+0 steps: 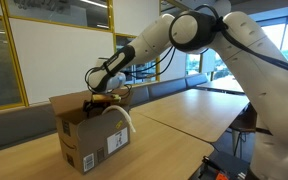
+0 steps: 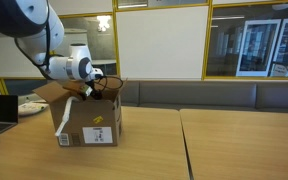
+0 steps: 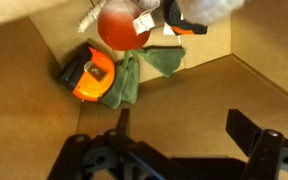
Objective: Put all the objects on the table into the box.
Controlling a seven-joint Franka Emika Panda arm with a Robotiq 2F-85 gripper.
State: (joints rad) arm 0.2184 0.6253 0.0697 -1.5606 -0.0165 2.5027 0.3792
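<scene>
In an exterior view, we see the cardboard box (image 1: 87,140) on the worktop (image 1: 189,115), flaps up, with the arm (image 1: 149,45) reaching into its open top. The white tube (image 1: 129,120) arcs over the box's side.

In an exterior view, the box (image 2: 88,125) sits toward one end of the worktop (image 2: 224,145), with the wrist over the opening.

In the wrist view, the jaws are spread wide with nothing between them. Inside the box (image 3: 44,120) we see an orange-and-black item (image 3: 88,75) touching a green cloth (image 3: 134,78). A red round item (image 3: 119,24) lies beyond them.
</scene>
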